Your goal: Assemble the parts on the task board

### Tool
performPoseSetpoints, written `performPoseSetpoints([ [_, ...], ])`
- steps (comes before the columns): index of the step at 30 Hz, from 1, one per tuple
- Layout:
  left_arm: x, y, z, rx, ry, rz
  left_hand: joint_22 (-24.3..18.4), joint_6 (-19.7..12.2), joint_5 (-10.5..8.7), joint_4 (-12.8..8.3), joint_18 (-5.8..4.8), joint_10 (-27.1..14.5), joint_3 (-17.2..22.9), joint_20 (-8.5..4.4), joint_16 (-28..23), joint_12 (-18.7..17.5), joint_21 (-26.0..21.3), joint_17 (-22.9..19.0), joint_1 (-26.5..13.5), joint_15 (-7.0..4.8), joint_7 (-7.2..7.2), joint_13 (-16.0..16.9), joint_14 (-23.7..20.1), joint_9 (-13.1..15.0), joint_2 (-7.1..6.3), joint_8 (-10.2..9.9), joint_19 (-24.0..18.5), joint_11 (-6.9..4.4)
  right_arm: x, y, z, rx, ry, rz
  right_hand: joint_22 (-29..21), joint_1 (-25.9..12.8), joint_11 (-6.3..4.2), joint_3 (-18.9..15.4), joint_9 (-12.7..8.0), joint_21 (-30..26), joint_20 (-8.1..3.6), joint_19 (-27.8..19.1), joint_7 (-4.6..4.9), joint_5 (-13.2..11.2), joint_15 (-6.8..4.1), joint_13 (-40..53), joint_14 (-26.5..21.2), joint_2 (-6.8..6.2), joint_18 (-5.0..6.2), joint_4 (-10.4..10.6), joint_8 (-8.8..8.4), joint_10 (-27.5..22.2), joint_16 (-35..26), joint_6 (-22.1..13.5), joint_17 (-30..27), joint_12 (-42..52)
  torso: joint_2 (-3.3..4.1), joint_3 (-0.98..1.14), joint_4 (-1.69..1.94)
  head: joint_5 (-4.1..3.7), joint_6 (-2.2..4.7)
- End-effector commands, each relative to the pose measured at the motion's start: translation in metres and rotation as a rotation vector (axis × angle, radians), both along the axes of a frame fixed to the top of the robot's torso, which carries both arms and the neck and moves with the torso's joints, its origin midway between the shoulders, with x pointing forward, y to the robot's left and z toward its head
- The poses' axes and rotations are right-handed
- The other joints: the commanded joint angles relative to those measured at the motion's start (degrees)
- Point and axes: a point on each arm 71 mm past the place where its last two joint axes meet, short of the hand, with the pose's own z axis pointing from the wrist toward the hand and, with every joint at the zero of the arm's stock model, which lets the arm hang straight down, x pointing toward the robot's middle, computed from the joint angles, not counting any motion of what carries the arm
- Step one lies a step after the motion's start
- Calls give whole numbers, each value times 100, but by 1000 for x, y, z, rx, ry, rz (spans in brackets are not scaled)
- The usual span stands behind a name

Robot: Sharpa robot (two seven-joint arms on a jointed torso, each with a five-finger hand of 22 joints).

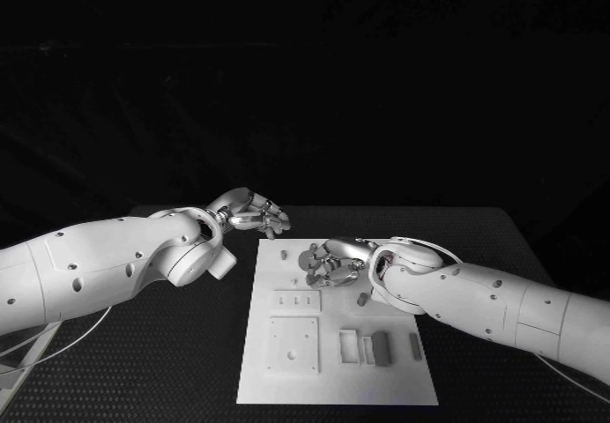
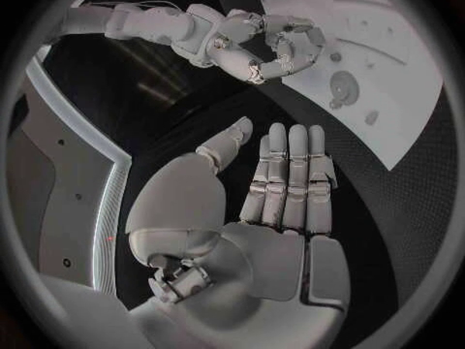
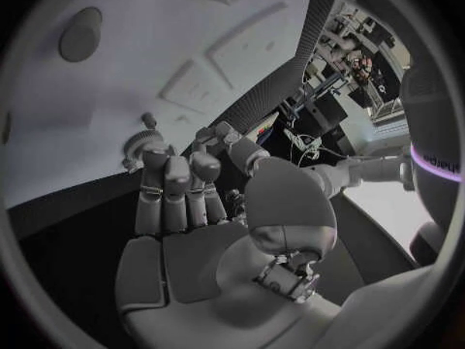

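The white task board (image 1: 337, 370) lies in the middle of the table. My right hand (image 1: 333, 263) hovers over its far part with the fingers half curled and nothing in them. A small round toothed part (image 3: 143, 142) stands on the board just beyond those fingertips (image 3: 167, 171), also seen as the toothed part (image 2: 344, 85). My left hand (image 1: 250, 214) hangs off the board's far left corner, its fingers (image 2: 291, 174) partly curled and close together, holding nothing. Grey bar parts (image 1: 377, 346) lie at the board's near right.
A raised square plate (image 1: 293, 344) and a smaller one (image 1: 296, 302) sit on the board's left half. A short peg (image 1: 362, 299) stands near my right wrist. Black table (image 1: 166, 352) lies on both sides of the board.
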Motion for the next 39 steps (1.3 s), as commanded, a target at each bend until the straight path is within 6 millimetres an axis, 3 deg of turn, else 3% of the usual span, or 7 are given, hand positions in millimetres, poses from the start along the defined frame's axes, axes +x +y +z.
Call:
performPoseSetpoints([
  [1,-1,-4,12,-63,-152,-57,-11,-23,5,-24,-80,-116,2,35,-34,-55,-65,-30,158,47,14,-41,-129,-23,-45,-14,-116,47,2,-11,3,119,190,-37,8,-76,-27,15,16,-2,0,5,38,35,-47,-3,-4,-9,89,-27,0,-12,-5,297,-10,-3,-2,-1,-15,-35,63],
  [4,-4,-4,15,65,-280,-132,-16,-18,4,-31,-77,-206,-15,71,-53,-102,-115,-53,347,84,8,-81,-225,-43,-201,-7,-195,85,6,-22,6,163,258,-64,7,-87,-24,15,17,-7,1,-4,41,35,-44,-4,-11,-15,89,-36,-6,-18,-11,287,-13,-7,-7,0,-10,-30,94],
  [13,-14,-13,19,342,-593,-273,-274,-981,12,-50,-40,-992,-547,346,-362,-745,-362,-264,496,362,-252,-514,-691,-345,-1185,-508,-627,508,15,-55,15,306,423,-138,7,-90,-15,26,20,-17,3,-24,51,35,-37,-4,-31,-14,89,-55,-24,-33,-21,260,-16,-13,3,6,-21,-42,234],
  [19,-20,-23,21,383,-716,-330,-483,-688,-4,-30,43,-960,-1141,387,-428,-851,-341,-336,556,386,-171,-654,-680,-292,-1182,-268,-570,530,15,-62,22,379,520,-126,9,-98,4,30,19,-30,10,-53,70,35,-21,-1,-61,-21,89,-62,-53,-56,-28,212,-15,-17,4,9,-26,-90,285],
  [22,-21,-29,21,376,-728,-361,-532,-3,25,-10,81,-585,-855,366,-347,-683,-299,-325,753,335,-21,-623,-516,-203,-889,80,-395,380,14,-61,22,406,562,-115,10,-96,9,34,20,-33,12,-61,75,35,-16,1,-69,-17,89,-62,-60,-62,-28,202,-14,-17,8,9,-28,-136,284],
  [26,-23,-38,19,379,-728,-395,-538,184,89,-16,131,-234,-691,256,-196,-561,-201,-299,721,177,-68,-623,-183,-289,-579,116,-55,226,12,-61,22,426,606,-102,12,-100,16,34,21,-36,16,-71,82,35,-9,3,-82,-17,89,-61,-68,-72,-30,190,-13,-18,13,12,-16,-179,281],
  [39,-34,-65,18,375,-742,-483,-618,120,112,-26,41,-208,-548,200,-241,-645,-301,-365,924,174,-88,-731,-187,-510,-609,-3,-23,239,7,-65,24,502,755,-47,15,-107,27,35,23,-39,24,-84,93,34,2,9,-100,-6,89,-59,-82,-89,-29,171,-9,-16,11,-1,-7,-227,268],
])
